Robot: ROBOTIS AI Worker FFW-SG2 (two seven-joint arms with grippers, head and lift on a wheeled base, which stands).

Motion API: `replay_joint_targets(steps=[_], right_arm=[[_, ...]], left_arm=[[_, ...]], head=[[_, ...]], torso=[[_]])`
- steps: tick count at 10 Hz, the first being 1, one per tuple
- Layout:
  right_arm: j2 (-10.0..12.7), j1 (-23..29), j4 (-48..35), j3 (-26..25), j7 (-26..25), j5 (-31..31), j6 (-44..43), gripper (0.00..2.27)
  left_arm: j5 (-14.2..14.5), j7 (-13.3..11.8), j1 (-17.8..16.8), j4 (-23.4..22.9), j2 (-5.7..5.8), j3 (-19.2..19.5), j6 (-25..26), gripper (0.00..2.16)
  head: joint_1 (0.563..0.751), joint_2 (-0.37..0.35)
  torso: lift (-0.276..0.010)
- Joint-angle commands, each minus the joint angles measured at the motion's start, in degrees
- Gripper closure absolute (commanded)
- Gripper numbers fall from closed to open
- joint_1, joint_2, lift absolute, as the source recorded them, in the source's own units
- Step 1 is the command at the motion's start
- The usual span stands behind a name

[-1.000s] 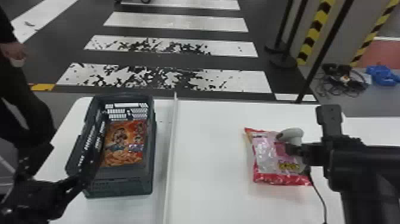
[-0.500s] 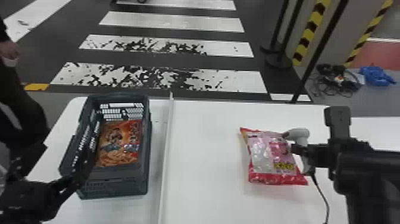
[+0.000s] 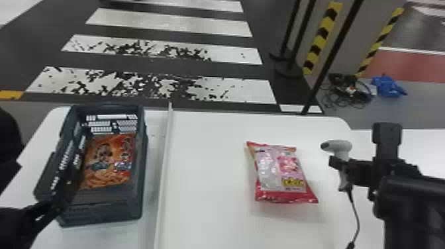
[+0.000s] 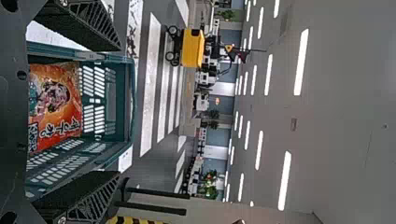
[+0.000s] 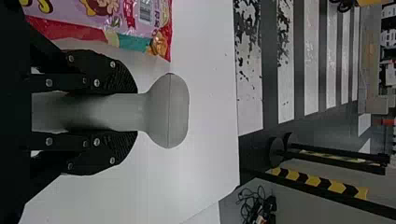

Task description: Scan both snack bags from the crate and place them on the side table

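Orange snack bag [image 3: 107,162] lies in the crate [image 3: 143,178], left of frame, seemingly left to do; pink snack bag [image 3: 280,174] is out, right of centre on the table [image 3: 205,198], scanned or not I can't tell. Left gripper [image 4: 117,111] spreads wide, the orange one ungripped, seen between its fingers; right gripper [image 5: 135,112] clasps the handheld scanner [image 5: 170,112], just beside the pink one.

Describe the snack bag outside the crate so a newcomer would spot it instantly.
On the white table, look right of the thin divider. Between it and the gripped scanner lies a red-edged pink bag, unlike the orange bag inside the crate.
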Motion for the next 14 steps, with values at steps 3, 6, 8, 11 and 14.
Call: replay_joint_targets(steps=[3,6,8,11,14], right_arm=[[-1.4,-0.3,6.0,-6.3,0.6,0.1,-7.1,2.24],[-2.7,-0.6,10.9,-7.7,0.6,0.8,-11.2,2.24],[-2.8,-0.7,13.1,-8.3,0.6,0.9,-13.4,2.24],[-2.8,-0.7,15.0,-8.4,0.5,0.9,-14.5,2.24],[-2.8,-0.8,16.9,-8.2,0.1,1.0,-15.5,2.24]], left_arm=[[-0.1,0.0,-0.2,0.0,0.01,-0.2,0.2,0.05],[-0.2,0.1,-0.3,0.0,-0.08,-0.3,0.3,0.05],[-0.3,0.1,-0.3,0.0,-0.08,-0.3,0.3,0.05],[-0.4,0.1,-0.4,0.0,-0.08,-0.3,0.7,0.05],[-0.4,0.1,-0.4,0.0,-0.08,-0.3,0.7,0.05]], head=[[0.695,-0.221],[0.695,-0.265],[0.695,-0.277],[0.695,-0.281],[0.695,-0.278]], torso=[[-0.098],[-0.098],[-0.098],[-0.098],[-0.098]])
